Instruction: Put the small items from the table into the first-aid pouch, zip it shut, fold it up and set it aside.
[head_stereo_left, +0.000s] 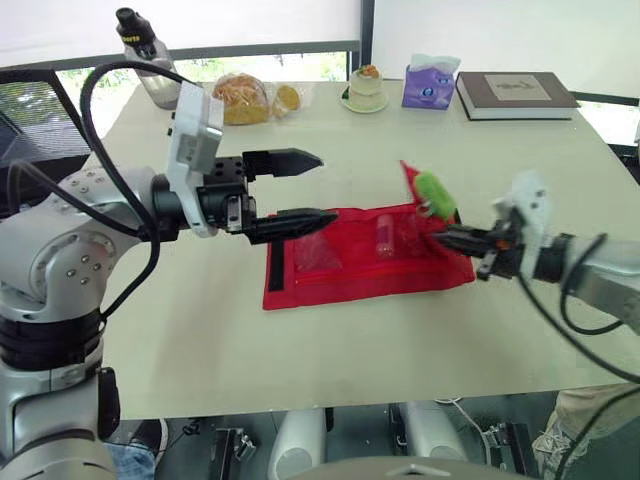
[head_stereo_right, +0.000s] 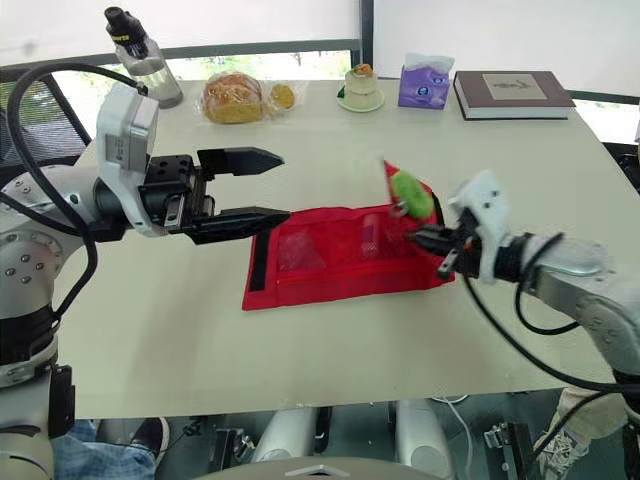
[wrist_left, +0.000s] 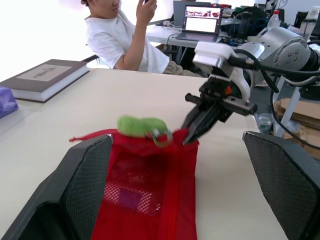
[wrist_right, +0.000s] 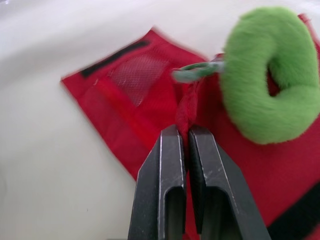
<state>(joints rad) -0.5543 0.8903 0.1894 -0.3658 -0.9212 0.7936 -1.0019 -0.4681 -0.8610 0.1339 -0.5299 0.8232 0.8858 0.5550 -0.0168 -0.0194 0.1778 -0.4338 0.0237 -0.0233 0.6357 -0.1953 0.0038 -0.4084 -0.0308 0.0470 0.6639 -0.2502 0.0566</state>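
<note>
The red pouch lies flat mid-table, limp and light, likely to bunch. The right gripper pinches a fold of its red fabric by the green fluffy charm; the left gripper hovers spread above its left end

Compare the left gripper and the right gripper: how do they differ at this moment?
The left gripper is wide open; the right gripper is shut. The left gripper holds nothing, while the right gripper pinches a red fold of the pouch beside the green fluffy ring. The left gripper is at the pouch's left end, the right gripper at its right end. Both are black and aim at the pouch.
</note>
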